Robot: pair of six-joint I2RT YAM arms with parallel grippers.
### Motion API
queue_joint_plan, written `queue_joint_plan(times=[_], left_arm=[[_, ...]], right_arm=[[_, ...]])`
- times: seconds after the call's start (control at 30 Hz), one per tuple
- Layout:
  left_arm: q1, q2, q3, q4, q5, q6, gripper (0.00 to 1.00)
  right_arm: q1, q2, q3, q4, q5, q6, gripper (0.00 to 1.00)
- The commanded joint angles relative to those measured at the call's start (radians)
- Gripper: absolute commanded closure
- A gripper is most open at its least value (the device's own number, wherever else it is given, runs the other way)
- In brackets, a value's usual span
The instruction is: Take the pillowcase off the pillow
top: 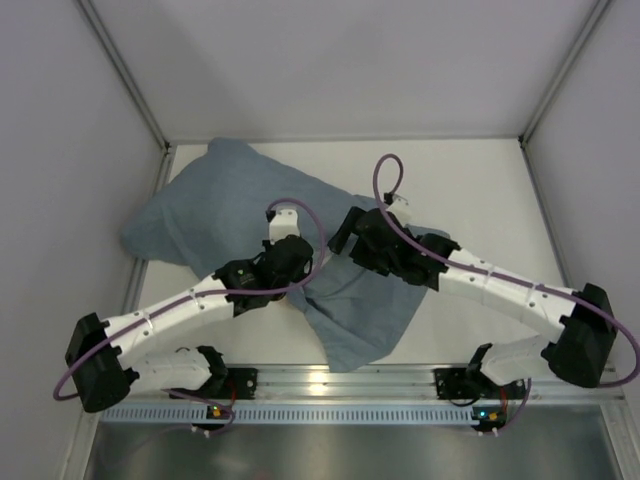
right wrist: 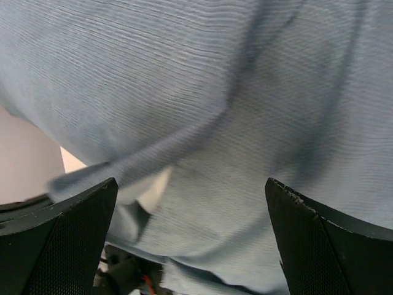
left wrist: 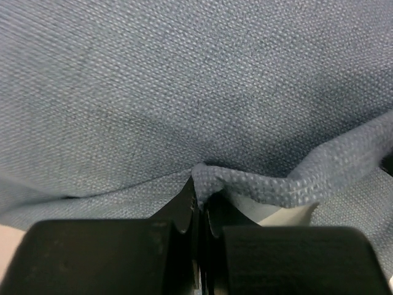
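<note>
Grey-blue pillowcase [top: 220,210] lies diagonal on the white table [top: 470,190]. It runs from the far-left corner down twd the near edge at centre. Far-left part is plump and rounded, w/ soft wrinkles. Near part lies flat and limp, ending in a loose pointed flap close to the metal rail [top: 350,380]. Pillow is hidden inside the case in the top view.

Left gripper [left wrist: 199,193] sits over the mid section of the cloth. Its black fingers [left wrist: 178,212] are pressed together, pinching a raised fold of the hem. A white patch [left wrist: 276,214] shows under that fold; can't tell if it's pillow or the case's paler inner side.

Right gripper [right wrist: 191,190] is on the opposite side of the same mid section, close to the left one. Its fingers [right wrist: 61,239] are spread wide apart w/ nothing clamped. Cloth fills the view ahead of them and is a bit blurred there.

Both arms reach in from the near edge and cover part of the cloth's middle from above. Purple cables [top: 385,180] loop over each wrist. Plain pale walls [top: 60,120] close in left, right and back.

Fabric has a fine woven grain, matte, no print. Finger pads are matte black w/ a fine dotted texture. Rail is shiny aluminium.
</note>
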Motion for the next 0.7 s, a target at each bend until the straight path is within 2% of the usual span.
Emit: queue_joint_plan(times=[0.0, 0.13, 0.2, 0.4, 0.67], left_arm=[[0.03, -0.013, -0.041, 0.142, 0.125, 0.025, 1.0], [0.072, -0.042, -0.07, 0.164, 0.174, 0.016, 1.0], [0.089, -0.052, -0.074, 0.166, 0.195, 0.019, 1.0], [0.191, -0.073, -0.084, 0.149, 0.284, 0.029, 1.0], [0.234, -0.052, -0.094, 0.161, 0.361, 0.023, 1.0]], right_arm=[[0.043, 0.085, 0.156, -0.051, 0.066, 0.108, 0.01], [0.077, 0.223, 0.281, -0.203, 0.083, 0.151, 0.01], [0.1, 0.243, 0.288, -0.211, 0.086, 0.163, 0.0], [0.166, 0.174, 0.21, -0.21, 0.201, 0.208, 0.01], [0.232, 0.145, 0.206, -0.21, 0.22, 0.168, 0.01]])
